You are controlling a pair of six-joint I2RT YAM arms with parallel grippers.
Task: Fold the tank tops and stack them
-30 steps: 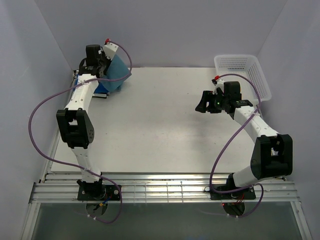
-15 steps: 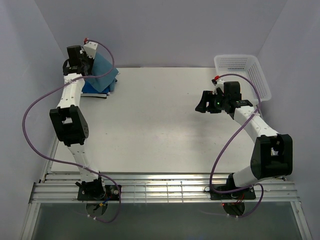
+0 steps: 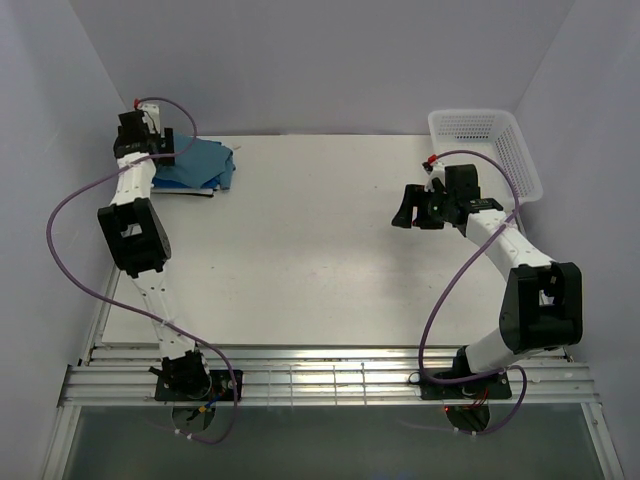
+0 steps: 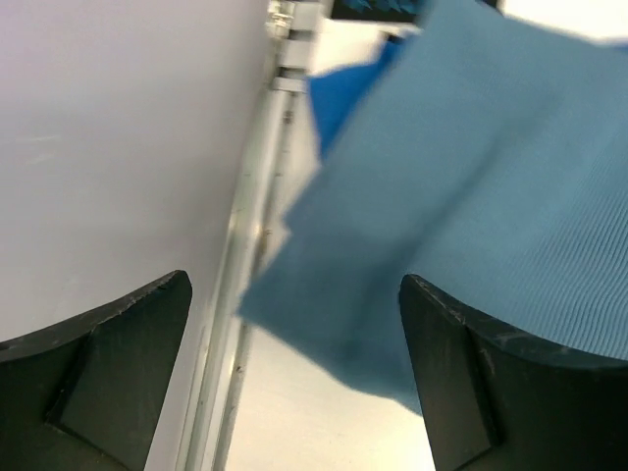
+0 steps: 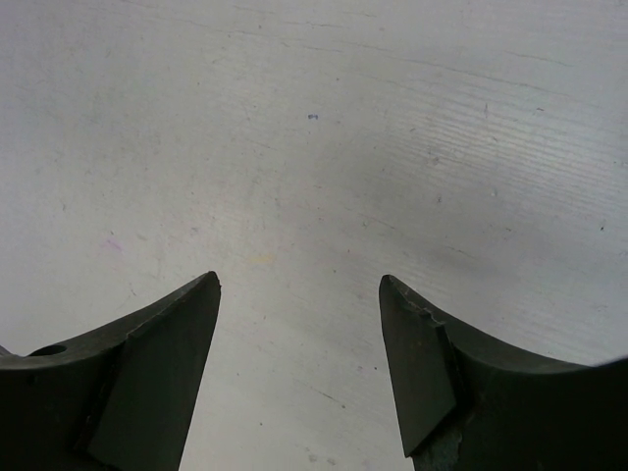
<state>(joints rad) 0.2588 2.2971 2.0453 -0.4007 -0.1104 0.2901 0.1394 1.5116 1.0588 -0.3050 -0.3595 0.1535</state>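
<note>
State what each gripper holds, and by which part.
Nothing is held. The left gripper is open over the muted teal-blue cloth tank top, not clamping it; the right gripper is open over the white table.

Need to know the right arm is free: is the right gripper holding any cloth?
No, the right gripper stands open with only bare table showing between its jaws.

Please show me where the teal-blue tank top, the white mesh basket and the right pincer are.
teal-blue tank top [image 3: 200, 158], top external view, middle of the cloth.
white mesh basket [image 3: 470, 113], top external view, far rim.
right pincer [image 5: 298, 283], right wrist view, midway between its fingertips.
</note>
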